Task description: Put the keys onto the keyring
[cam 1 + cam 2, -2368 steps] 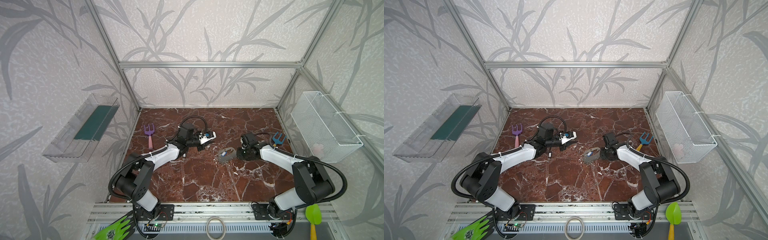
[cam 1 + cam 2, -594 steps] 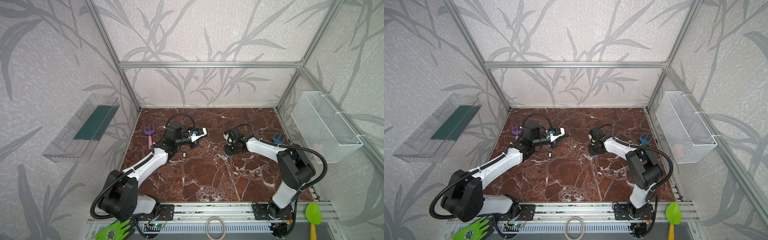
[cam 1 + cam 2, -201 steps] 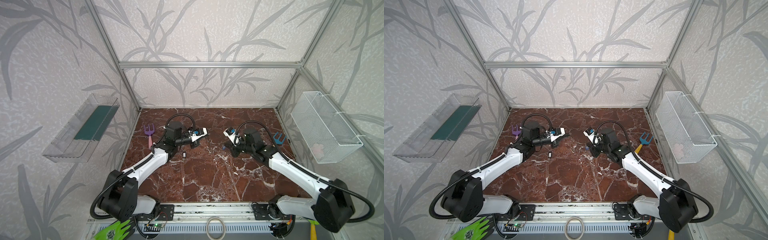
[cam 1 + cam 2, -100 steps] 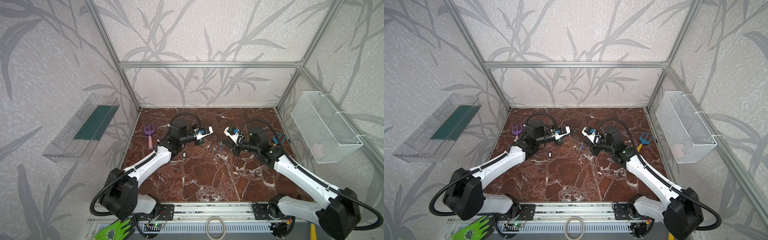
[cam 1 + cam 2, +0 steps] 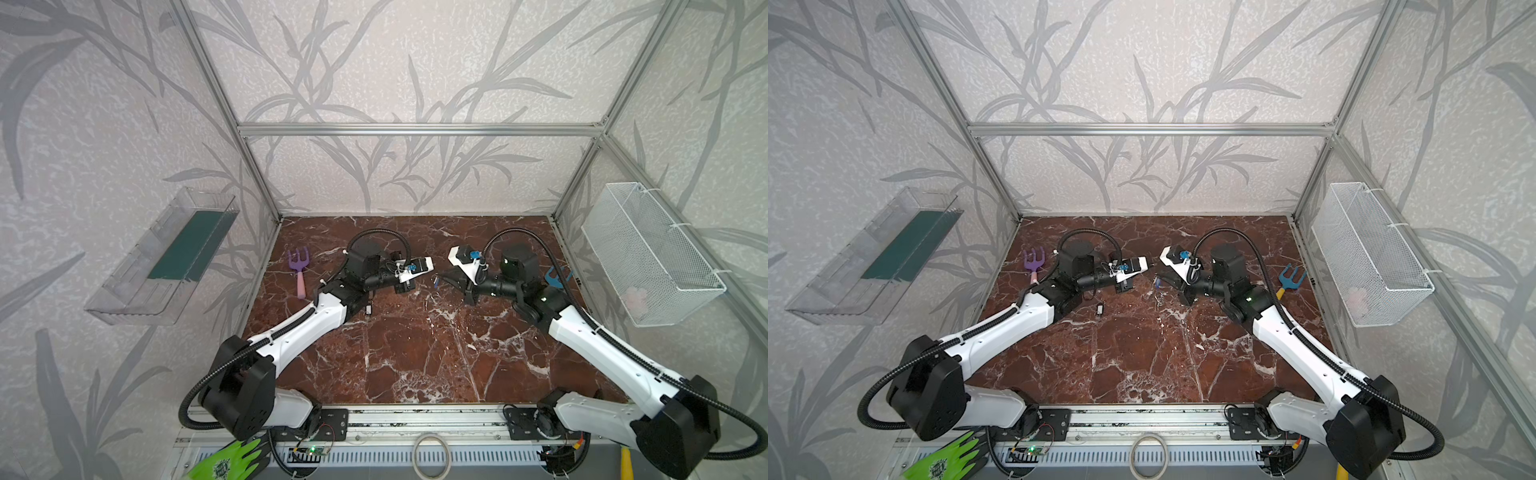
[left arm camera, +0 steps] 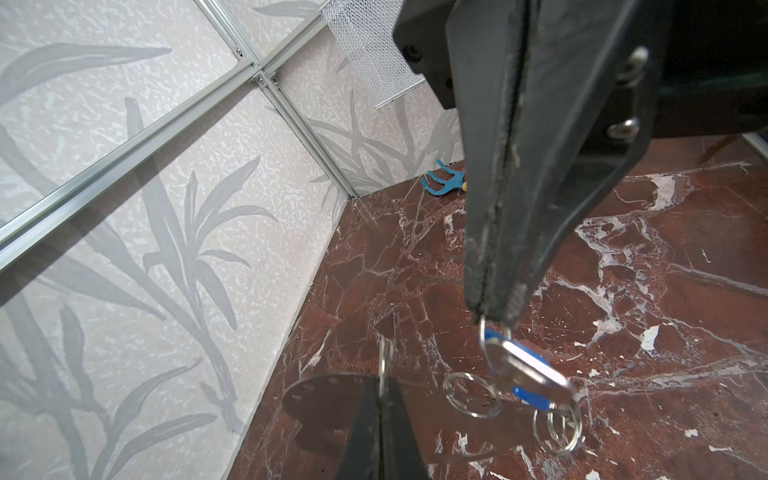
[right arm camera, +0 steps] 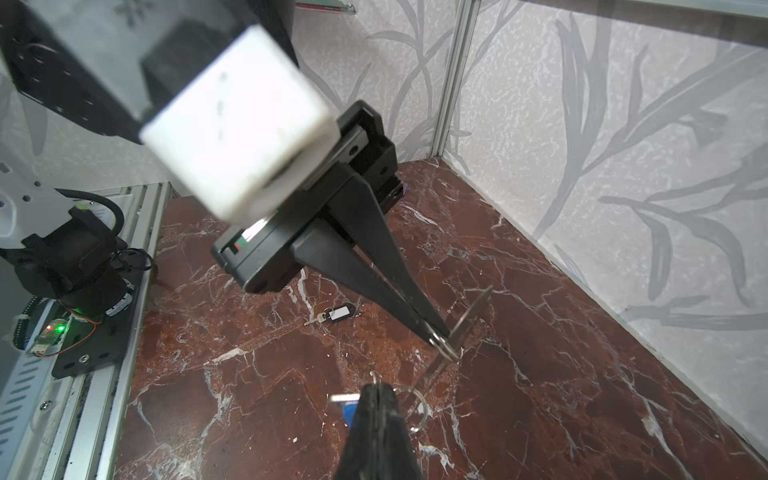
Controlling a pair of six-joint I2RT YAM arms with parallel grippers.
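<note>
My left gripper point(image 6: 380, 388) is pressed together on a small wire loop point(image 6: 384, 357) at the edge of the keyring point(image 6: 328, 399), holding the grey plate up off the floor; from the right wrist camera the plate shows edge-on. My right gripper point(image 7: 376, 388) is pinched on the ring of the blue-tag key point(image 6: 521, 376), which dangles under its tips; spare wire rings point(image 6: 469, 395) hang beside it. Whether key and plate touch I cannot tell.

In both top views the two grippers meet tip to tip just below the middle of the frame, with the blue-tag key point(image 5: 1156, 282) a speck between them. The black-and-white key point(image 7: 334, 313) lies flat on the marble floor point(image 5: 415, 353), apart from both grippers, below and left of the left one in a top view.

Farther out, a purple fork point(image 5: 299, 266) lies at the floor's left edge; a blue fork point(image 5: 557, 276) lies at its right edge, near a wire basket point(image 5: 648, 257) on the right wall.
</note>
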